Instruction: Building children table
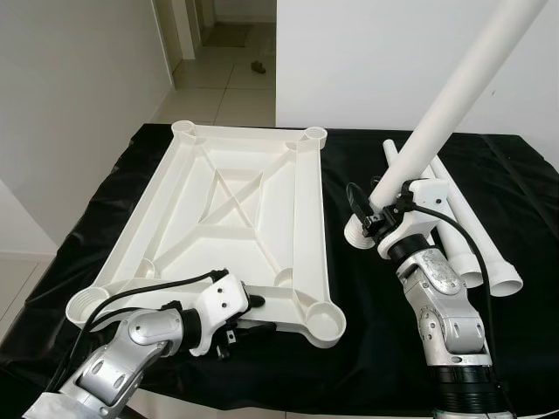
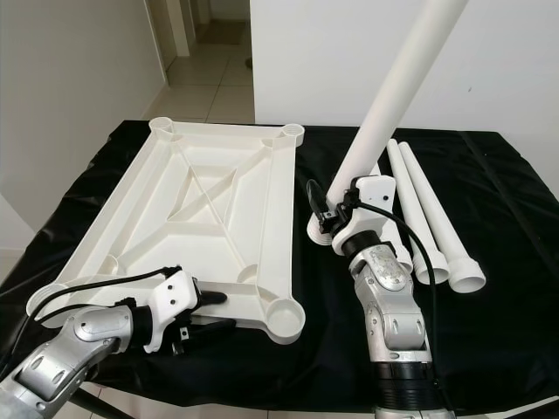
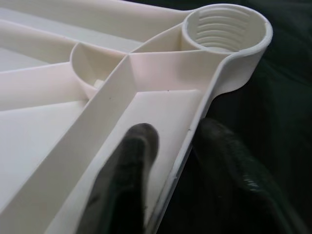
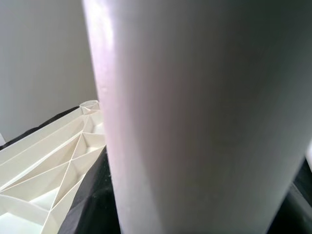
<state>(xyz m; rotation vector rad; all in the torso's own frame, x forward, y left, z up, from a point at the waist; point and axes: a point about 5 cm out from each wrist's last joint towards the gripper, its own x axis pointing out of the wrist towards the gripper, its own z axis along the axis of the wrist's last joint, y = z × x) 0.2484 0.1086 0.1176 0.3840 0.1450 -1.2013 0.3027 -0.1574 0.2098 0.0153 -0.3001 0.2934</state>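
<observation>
Left eye view: a white tabletop [image 1: 236, 218] is laid upside down on a black cloth [image 1: 367, 349], its ribbed underside up and a round socket at each corner. The near edge of the tabletop is straddled by the open left gripper [image 1: 249, 316], beside the near right socket [image 1: 323, 321]. In the left wrist view one black finger [image 3: 124, 180] is seen inside the rim and the other outside against the cloth, so the rim is between them but not clamped, with the threaded socket [image 3: 225, 30] just beyond.

A long white leg [image 1: 454, 105] is held by the right gripper [image 1: 374, 220] near its lower end, tilted so that its upper part runs up and to the right out of the picture. Its lower end is raised just above the cloth, just right of the tabletop's right edge. In the right wrist view the leg [image 4: 204, 117] is seen close up, with the tabletop [image 4: 53, 161] behind it.

More legs [image 1: 467, 236] are laid side by side on the cloth behind the right arm, well apart from the tabletop.
</observation>
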